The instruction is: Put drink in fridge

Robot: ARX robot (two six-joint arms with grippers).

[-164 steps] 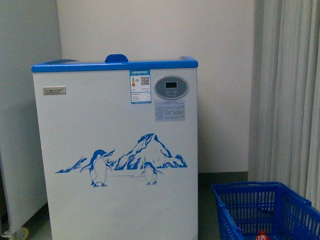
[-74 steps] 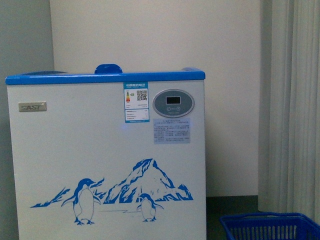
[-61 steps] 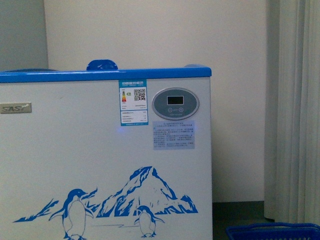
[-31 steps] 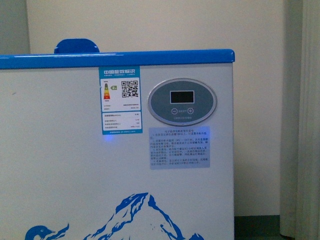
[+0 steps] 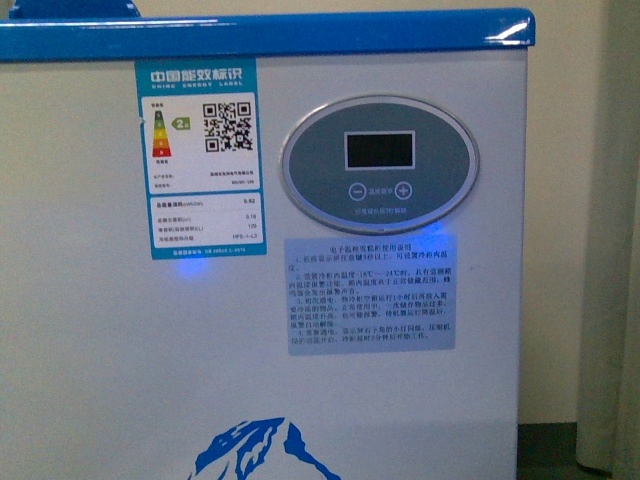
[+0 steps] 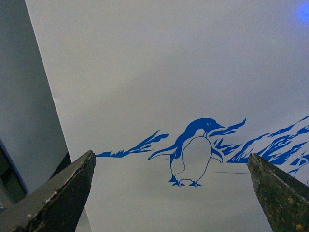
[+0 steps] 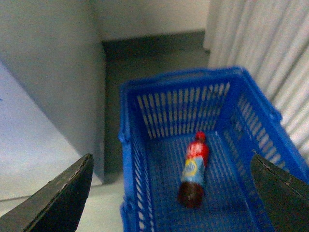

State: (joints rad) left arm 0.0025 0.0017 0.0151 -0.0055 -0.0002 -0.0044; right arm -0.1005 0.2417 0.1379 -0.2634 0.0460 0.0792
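The fridge (image 5: 90, 340) fills the front view: white front, blue top rim (image 5: 300, 35), oval grey control panel (image 5: 380, 165), energy label, the tip of the mountain decal at the bottom. Its lids are out of view. The left wrist view faces its white front (image 6: 159, 63) close up, with the penguin decal (image 6: 193, 152). My left gripper (image 6: 171, 191) is open and empty. The drink (image 7: 194, 169), a dark bottle with red cap and blue-yellow label, lies flat in the blue mesh basket (image 7: 128, 159). My right gripper (image 7: 171, 193) is open and empty above the basket.
The basket stands on the grey floor beside the fridge's side wall (image 7: 53, 72). Pale curtains (image 7: 260, 43) hang beyond the basket. A pale grey cabinet (image 6: 24, 111) stands beside the fridge. A cream wall (image 5: 565, 200) shows past the fridge's corner.
The front view has closed in on the fridge: the control panel and label have grown large, and the basket and penguins have left the frame.
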